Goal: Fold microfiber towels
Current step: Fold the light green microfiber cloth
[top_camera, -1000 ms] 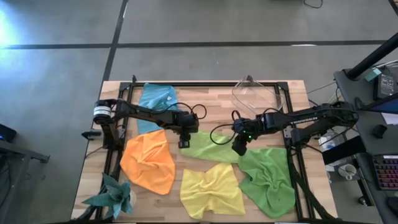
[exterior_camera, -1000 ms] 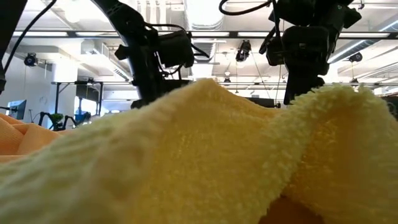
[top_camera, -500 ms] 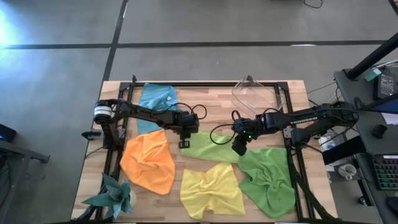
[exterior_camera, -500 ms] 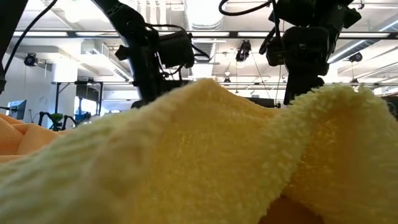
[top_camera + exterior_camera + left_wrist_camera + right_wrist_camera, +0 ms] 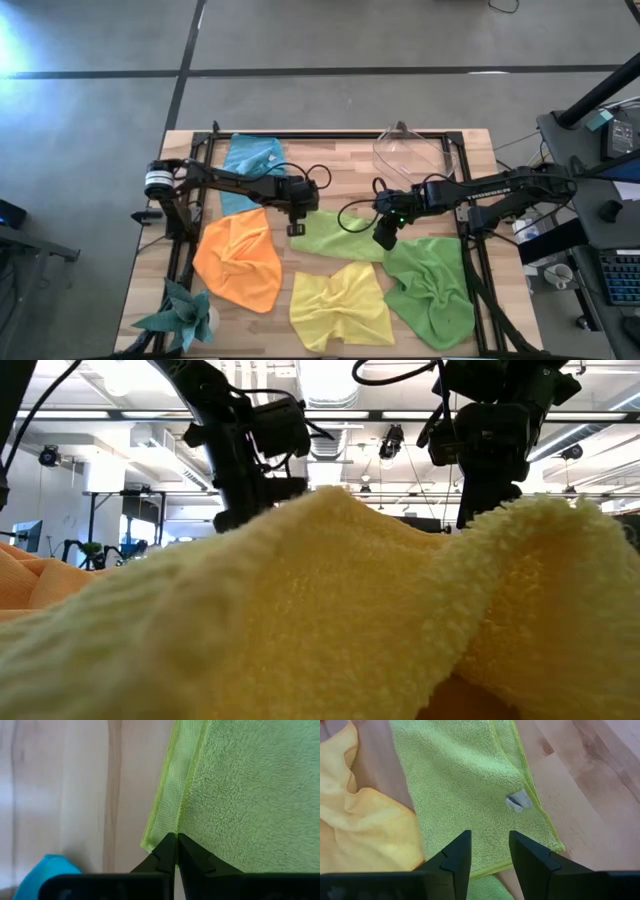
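lying flat at the middle of the wooden slatted table (image 5: 350,170): soft lime green microfiber towel (image 5: 338,236), between both claws. left gripper (image 5: 296,229) at its left corner, clenched on the towel's hemmed edge (image 5: 172,827), fingertips (image 5: 167,845) pressed together. right gripper (image 5: 384,240) over the towel's right end, released, fingers (image 5: 455,855) apart above the pile and its small white label (image 5: 518,800). crumpled yellow microfiber towel (image 5: 341,305) just beside, nearer the front edge; orange towel (image 5: 240,258) left, darker green towel (image 5: 432,288) right, blue towel (image 5: 252,160) at the back. compared with a second ago: left claw then partly open, now pinched shut; right claw unchanged.
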`<state>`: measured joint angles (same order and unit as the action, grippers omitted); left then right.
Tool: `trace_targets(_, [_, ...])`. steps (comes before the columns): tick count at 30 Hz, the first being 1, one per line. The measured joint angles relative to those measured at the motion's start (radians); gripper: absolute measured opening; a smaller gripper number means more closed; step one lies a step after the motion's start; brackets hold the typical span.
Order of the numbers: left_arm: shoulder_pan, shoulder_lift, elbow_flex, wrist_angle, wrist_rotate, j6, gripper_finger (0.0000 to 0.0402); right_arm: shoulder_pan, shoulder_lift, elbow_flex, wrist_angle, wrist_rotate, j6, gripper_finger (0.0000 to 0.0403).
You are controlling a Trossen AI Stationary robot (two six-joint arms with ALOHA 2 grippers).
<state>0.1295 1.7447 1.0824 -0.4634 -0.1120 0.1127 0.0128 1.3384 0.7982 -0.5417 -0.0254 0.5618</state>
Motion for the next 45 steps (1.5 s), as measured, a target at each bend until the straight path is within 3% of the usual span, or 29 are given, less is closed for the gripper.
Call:
trace_targets(9, [0.01,-0.04,0.0,0.001,-0.103,-0.003,0.0,0.0,0.0,0.0,0.001,0.0,0.007,0.0128])
trace_targets(15, [0.03,-0.04,-0.001,-0.018,-0.139,-0.135,0.0,0.0,0.0,0.0,0.001,0.0,0.022,0.0129])
trace_targets(26, [0.035,-0.04,0.0,0.019,-0.141,-0.116,0.0001,0.0,0.0,0.0,0.001,0.0,0.034,0.0127])
trace_targets(30, [0.035,-0.04,0.004,0.022,-0.123,-0.077,0.0023,0.0,0.0,0.0,0.002,0.0,0.034,0.013])
trace_targets(36, [0.035,-0.04,0.004,0.016,-0.119,-0.127,0.0089,0.0,0.0,0.0,0.004,0.0,0.039,0.0124])
trace_targets(38, [0.035,-0.04,0.009,-0.004,-0.071,-0.219,0.0109,0.0,0.0,0.0,0.007,0.0,0.05,0.0124])
trace_targets(42, [0.032,-0.04,0.008,0.027,0.141,-0.364,0.0128,0.0,0.009,-0.004,0.012,0.0,0.067,0.0123])
trace_targets(45, [0.012,-0.024,0.0,0.074,0.205,-0.394,0.0129,0.0,0.034,-0.01,0.012,0.0,0.072,0.0123])
